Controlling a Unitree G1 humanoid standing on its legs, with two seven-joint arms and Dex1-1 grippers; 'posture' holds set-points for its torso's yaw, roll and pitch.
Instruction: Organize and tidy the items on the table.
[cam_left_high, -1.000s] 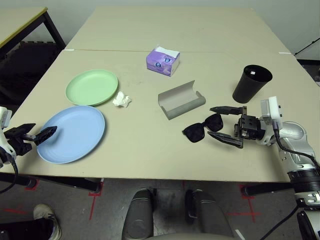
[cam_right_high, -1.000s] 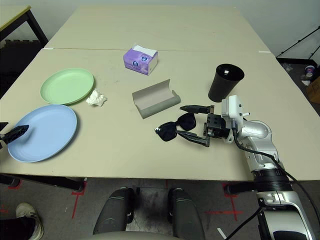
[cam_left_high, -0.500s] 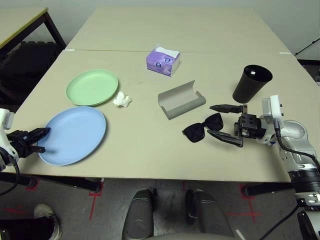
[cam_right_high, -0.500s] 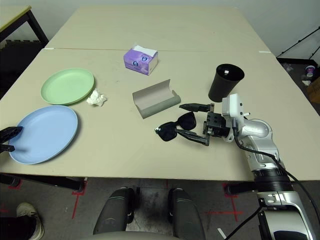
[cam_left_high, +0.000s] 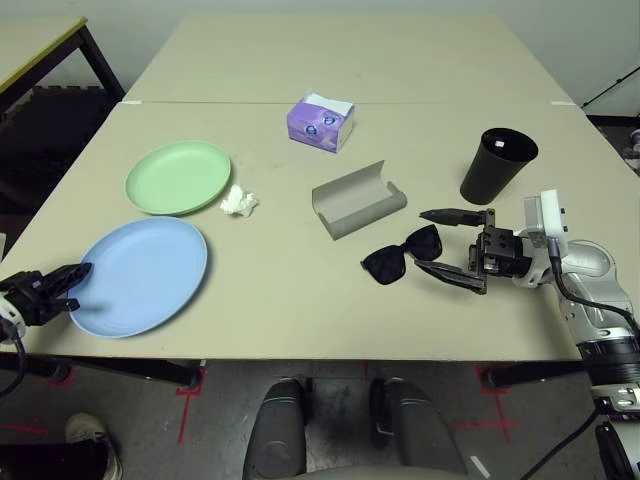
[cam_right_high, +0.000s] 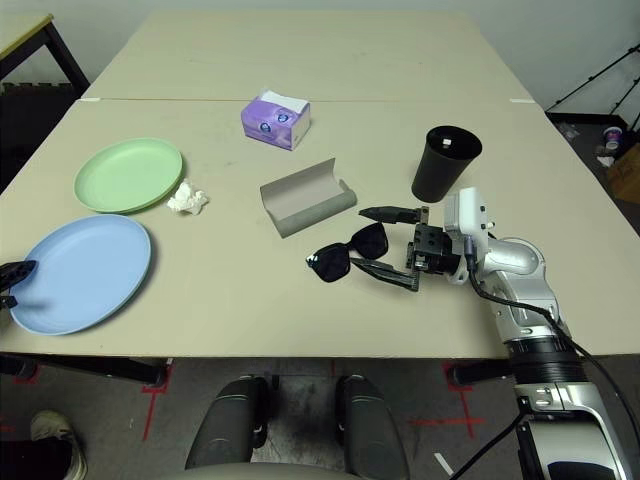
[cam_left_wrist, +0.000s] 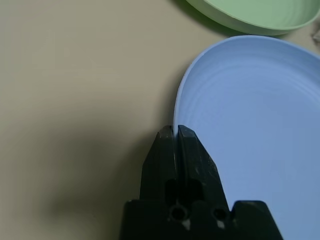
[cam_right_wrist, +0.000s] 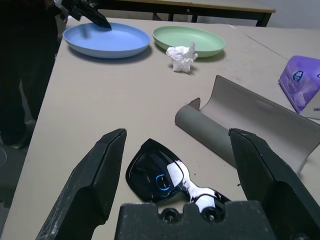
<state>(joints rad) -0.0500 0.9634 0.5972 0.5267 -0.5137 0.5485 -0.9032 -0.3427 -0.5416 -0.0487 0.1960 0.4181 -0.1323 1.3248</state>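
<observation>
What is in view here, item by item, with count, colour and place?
Plate: 1, pale green, far left.
Plate: 1, light blue, near left, rim between the left fingers.
Tissue: 1, white, beside the green plate.
Tissue box: 1, purple, far middle.
Case: 1, grey, open, centre.
Sunglasses: 1, black, near the case.
Cup: 1, black, right.
Table: 1, beige.
Left gripper: shut on the blue plate's rim.
Right gripper: open, by the sunglasses.

Table (cam_left_high: 300, 300) plain beige. On it: one plate (cam_left_high: 178, 176) pale green; second plate (cam_left_high: 140, 275) light blue; crumpled tissue (cam_left_high: 238, 202) white. Tissue box (cam_left_high: 320, 121) purple, white top. Glasses case (cam_left_high: 357, 199) grey. Sunglasses (cam_left_high: 402, 256) glossy black. Cup (cam_left_high: 496, 166) black. Both grippers' fingers (cam_right_wrist: 95, 175) black.
</observation>
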